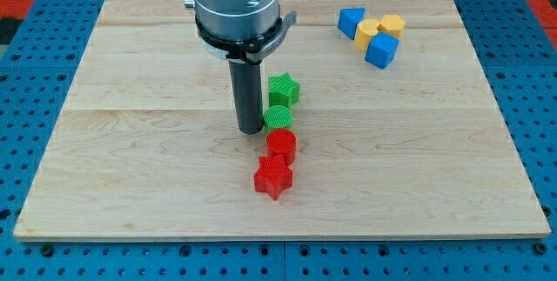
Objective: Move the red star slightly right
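The red star (273, 177) lies on the wooden board (130, 159) below the middle. A red cylinder (281, 145) touches it just above. Above that stand a green cylinder (278, 117) and a green star (284, 90), all in a near-vertical line. My tip (251, 130) rests on the board just left of the green cylinder, above and left of the red star, apart from it.
At the view's top right sits a cluster: a blue block (352, 23), a yellow block (369, 32), a yellow hexagon-like block (392, 26) and a blue cube (382, 50). The board lies on a blue pegboard table (35, 142).
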